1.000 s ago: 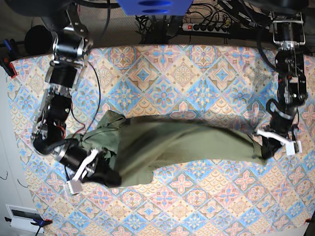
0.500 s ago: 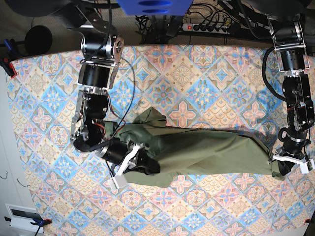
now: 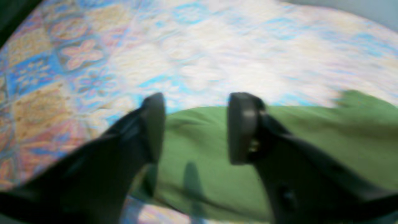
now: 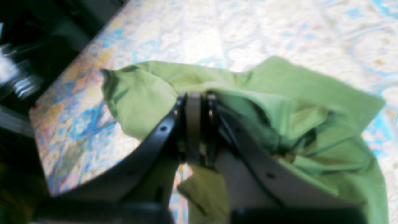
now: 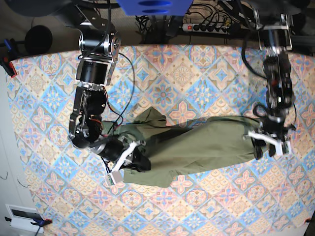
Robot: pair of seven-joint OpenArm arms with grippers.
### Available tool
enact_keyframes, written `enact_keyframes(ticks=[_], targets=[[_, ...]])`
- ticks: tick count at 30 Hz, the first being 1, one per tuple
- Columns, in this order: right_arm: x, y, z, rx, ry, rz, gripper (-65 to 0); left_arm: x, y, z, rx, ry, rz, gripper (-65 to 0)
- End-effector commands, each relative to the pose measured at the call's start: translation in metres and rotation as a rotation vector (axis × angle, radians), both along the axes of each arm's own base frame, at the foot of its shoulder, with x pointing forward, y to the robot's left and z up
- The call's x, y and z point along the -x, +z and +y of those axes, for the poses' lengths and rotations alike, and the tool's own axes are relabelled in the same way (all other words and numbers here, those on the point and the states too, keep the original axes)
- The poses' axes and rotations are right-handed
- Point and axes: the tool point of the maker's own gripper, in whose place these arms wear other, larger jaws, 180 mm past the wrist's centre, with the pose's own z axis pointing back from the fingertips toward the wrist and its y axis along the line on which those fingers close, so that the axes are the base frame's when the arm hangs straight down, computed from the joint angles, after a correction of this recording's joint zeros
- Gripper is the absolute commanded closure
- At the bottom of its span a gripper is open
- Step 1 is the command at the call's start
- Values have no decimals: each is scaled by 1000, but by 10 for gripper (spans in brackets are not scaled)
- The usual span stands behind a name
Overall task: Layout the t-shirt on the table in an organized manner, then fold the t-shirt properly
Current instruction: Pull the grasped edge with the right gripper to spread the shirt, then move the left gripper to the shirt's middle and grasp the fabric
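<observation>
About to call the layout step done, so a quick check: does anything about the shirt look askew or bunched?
Yes. The t-shirt lies as a long rumpled band across the table, not spread flat. One end is bunched and pinched in the right gripper. The left gripper is open over the other end, holding nothing.

Patterned table (image 5: 197,64) with 1 olive-green t-shirt (image 5: 197,145) stretched lengthwise across its middle.

t-shirt (image 5: 197,145): olive-green, wrinkled, stretched lengthwise | table (image 5: 197,73): pink-blue-cream diamond-tile cloth, under shirt
</observation>
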Motion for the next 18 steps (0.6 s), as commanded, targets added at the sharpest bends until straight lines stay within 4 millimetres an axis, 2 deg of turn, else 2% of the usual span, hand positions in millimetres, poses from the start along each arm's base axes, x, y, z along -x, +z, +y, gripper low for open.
enact_keyframes(ticks=[1,3,4,8,11,15,18], targets=[[-9,23,8,-55,9,-59,-22,5,26,-19,0,-46,-69,-230],[-10,24,29,-81,47,-44,-22,24,22,-60,38,-128,-34,-167],[-11,28,38,-76,71,-51,-22,32,14,-73,45,-163,-8,-144],[-2,47,87,-12,226,-116,-22,56,-19,-111,81,-246,76,-142],[14,54,124,44,350,-163,-23,71,-37,-117,99,-253,130,-142],[37,88,179,3,490,-328,-23,87,-53,-119,108,-253,184,-141],[38,103,189,-83,483,-381,-36,91,-56,-119,109,-252,195,-140]])
